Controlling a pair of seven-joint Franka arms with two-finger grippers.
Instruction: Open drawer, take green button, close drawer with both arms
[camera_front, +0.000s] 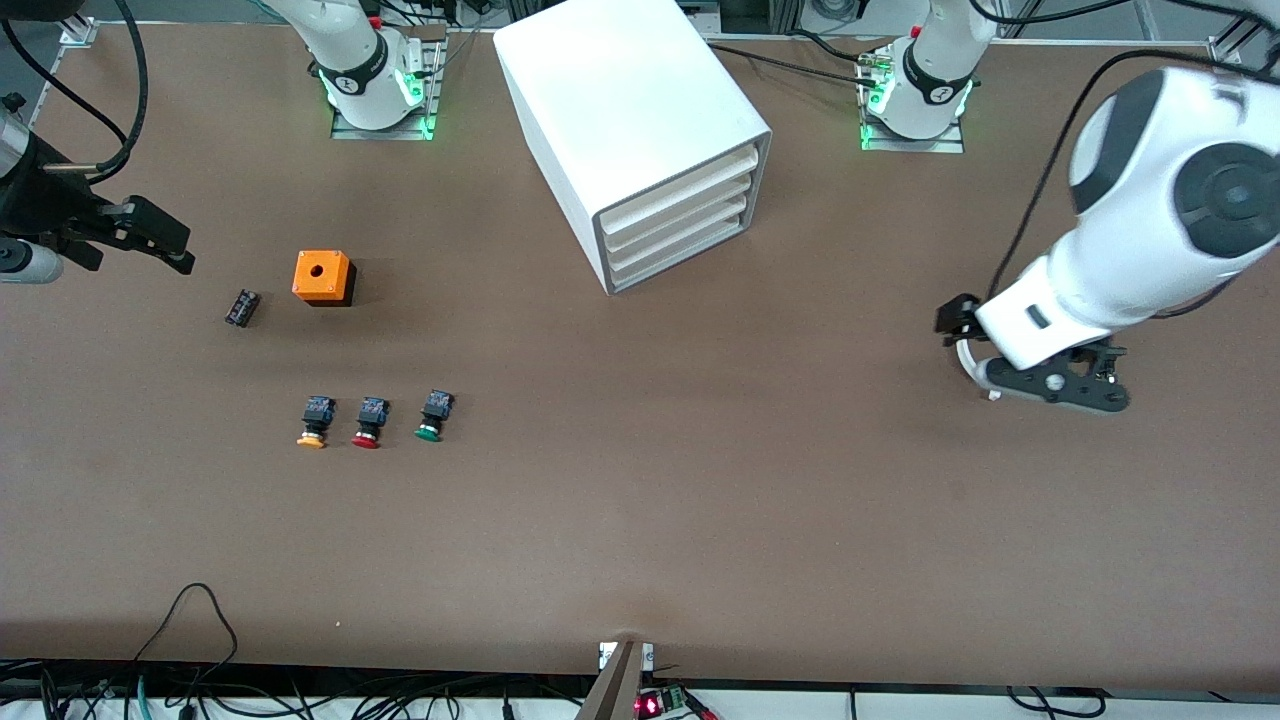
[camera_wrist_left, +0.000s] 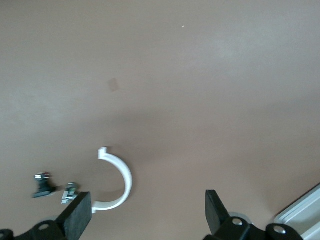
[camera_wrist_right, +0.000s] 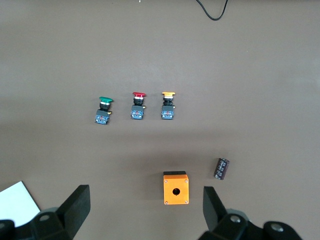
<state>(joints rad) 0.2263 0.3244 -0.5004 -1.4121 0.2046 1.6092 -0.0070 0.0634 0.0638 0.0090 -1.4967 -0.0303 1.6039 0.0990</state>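
The white cabinet (camera_front: 630, 120) stands at the table's robot side, all its drawers shut. The lowest drawer (camera_front: 680, 262) is shut. The green-capped button (camera_front: 430, 415) lies on the table toward the right arm's end, last in a row of three; it also shows in the right wrist view (camera_wrist_right: 104, 110). My right gripper (camera_front: 165, 240) hangs open and empty at the right arm's end, over the table beside an orange box; its jaws (camera_wrist_right: 144, 207) stand wide apart. My left gripper (camera_front: 1060, 385) is open and empty (camera_wrist_left: 145, 212) over the table at the left arm's end.
An orange box (camera_front: 322, 277) with a round hole and a small black cylinder (camera_front: 242, 307) lie farther from the camera than the buttons. The red button (camera_front: 369, 422) and yellow button (camera_front: 314, 422) lie beside the green one. A white C-shaped clip (camera_wrist_left: 117, 182) and small screws (camera_wrist_left: 42, 182) lie under the left gripper.
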